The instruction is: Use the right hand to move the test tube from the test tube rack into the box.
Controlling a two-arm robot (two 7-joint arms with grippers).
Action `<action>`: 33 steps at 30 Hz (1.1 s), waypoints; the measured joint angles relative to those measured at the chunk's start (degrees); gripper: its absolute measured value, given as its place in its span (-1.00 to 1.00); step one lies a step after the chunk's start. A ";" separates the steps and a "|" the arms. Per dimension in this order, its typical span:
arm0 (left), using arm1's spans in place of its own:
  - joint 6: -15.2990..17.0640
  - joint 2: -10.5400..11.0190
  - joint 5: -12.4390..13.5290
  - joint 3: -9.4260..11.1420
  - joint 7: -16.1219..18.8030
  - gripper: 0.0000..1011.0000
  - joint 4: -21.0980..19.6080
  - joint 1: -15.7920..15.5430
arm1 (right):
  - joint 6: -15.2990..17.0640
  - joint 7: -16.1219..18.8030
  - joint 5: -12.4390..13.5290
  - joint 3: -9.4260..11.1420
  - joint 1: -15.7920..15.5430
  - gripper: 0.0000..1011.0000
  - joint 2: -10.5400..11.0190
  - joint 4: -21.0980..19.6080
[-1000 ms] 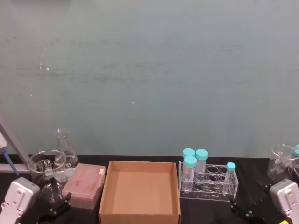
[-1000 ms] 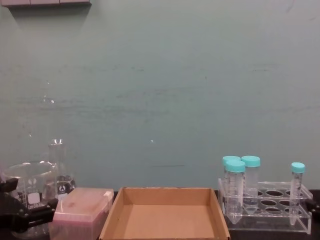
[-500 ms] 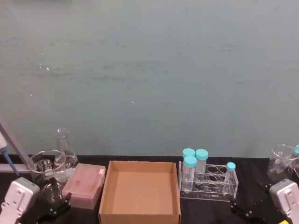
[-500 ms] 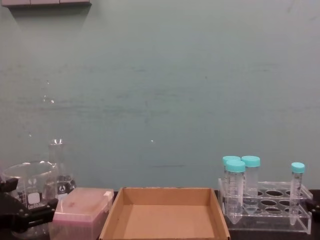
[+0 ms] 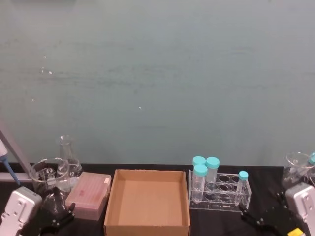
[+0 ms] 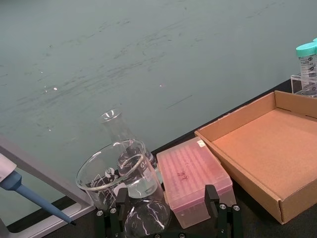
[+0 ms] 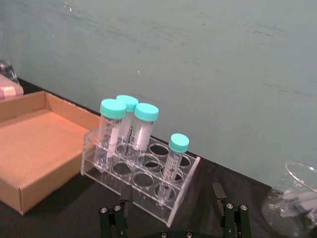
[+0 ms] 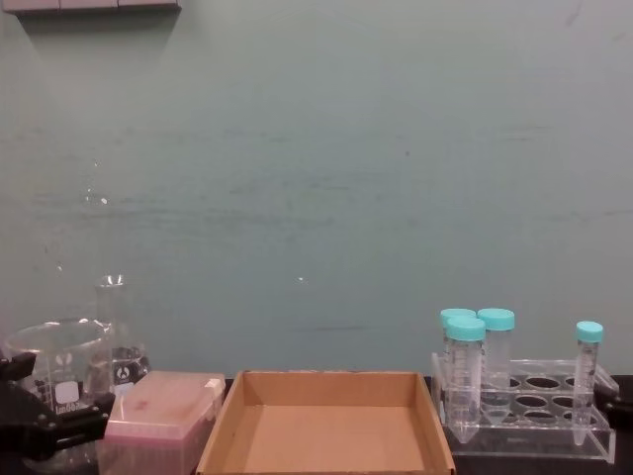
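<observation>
The slim test tube with its teal cap stands upright in a right-hand hole of the clear test tube rack. Left of the rack lies the brown cardboard box, with nothing inside. My right gripper is open, low at the table's near right, just in front of the rack and apart from it. Parked at the near left, my left gripper is open too.
Three wider teal-capped tubes fill the rack's left end. A pink plastic box, a beaker and a conical flask stand left of the cardboard box. Another glass beaker sits at the far right.
My right gripper has crept forward toward the rack, its black fingers showing more in the head view. Tubes, rack, box and left arm are unmoved.
</observation>
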 joint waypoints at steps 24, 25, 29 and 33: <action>0.00 0.00 0.00 0.00 0.00 0.98 0.00 0.00 | 2.67 0.62 1.77 3.49 7.83 0.98 -10.84 9.12; 0.00 0.00 0.00 0.00 0.00 0.98 0.00 0.00 | 2.85 0.88 1.82 3.58 8.21 0.98 -11.40 9.84; 0.00 0.00 0.00 0.00 0.00 0.98 0.00 0.00 | 3.00 1.36 1.67 3.70 9.13 0.98 -12.54 11.27; 0.00 0.00 0.00 0.00 0.00 0.98 0.00 0.00 | 2.92 1.54 0.89 3.72 9.89 0.98 -13.47 12.59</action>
